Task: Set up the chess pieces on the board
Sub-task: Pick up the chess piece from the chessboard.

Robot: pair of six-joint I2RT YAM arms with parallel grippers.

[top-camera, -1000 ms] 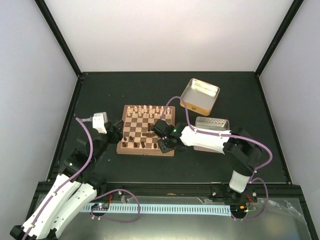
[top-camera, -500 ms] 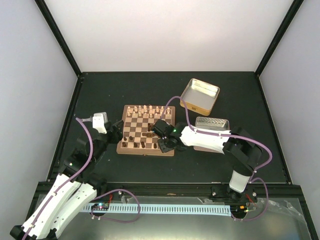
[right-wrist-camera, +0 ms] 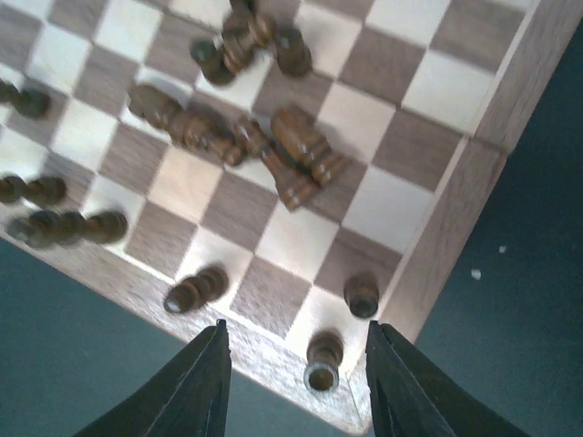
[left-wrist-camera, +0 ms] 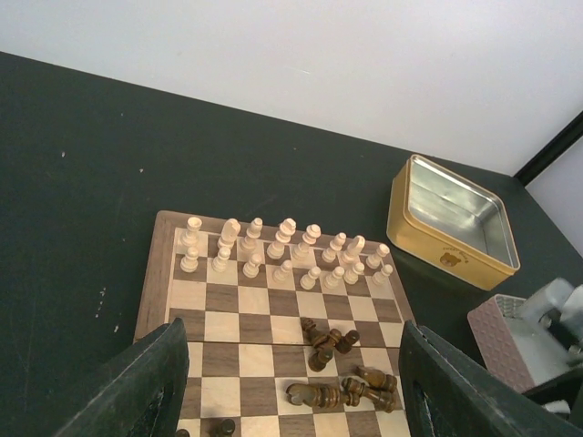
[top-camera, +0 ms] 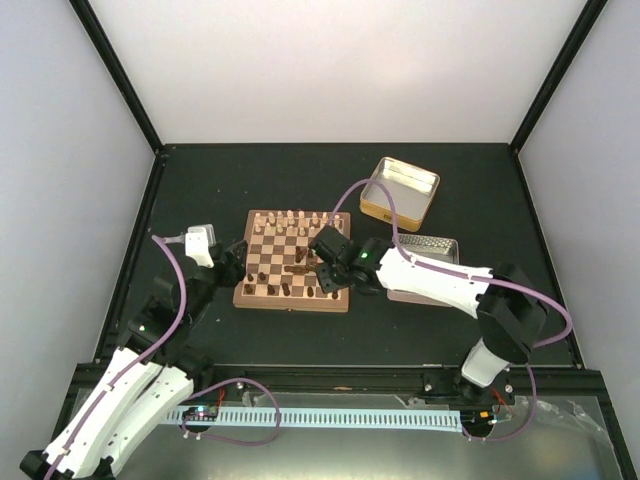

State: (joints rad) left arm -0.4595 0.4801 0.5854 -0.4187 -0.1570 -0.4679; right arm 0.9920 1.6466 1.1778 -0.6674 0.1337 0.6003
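The board [top-camera: 262, 222] lies mid-table, with pale cream chessmen along its far rows. Dark chess pieces [left-wrist-camera: 342, 364] lie tumbled in a heap on the right half, and a few stand along the near rows. My right gripper [top-camera: 332, 277] hangs open over the board's near right corner. In the right wrist view its fingers [right-wrist-camera: 205, 382] flank one upright dark piece [right-wrist-camera: 323, 360] on the corner square without touching it. A second dark piece [right-wrist-camera: 362, 294] stands one square further in. My left gripper [top-camera: 235, 262] is open at the board's left edge, with nothing between its fingers [left-wrist-camera: 137, 387].
An open gold tin [top-camera: 398, 190] sits beyond the board's far right corner. A dimpled tin lid [top-camera: 425, 248] lies to the right of the board, partly under my right arm. Black frame rails edge the dark table.
My right gripper has opened, leaving a dark piece upright on the corner square, and lifted slightly while its arm swung right. The left arm has not moved.
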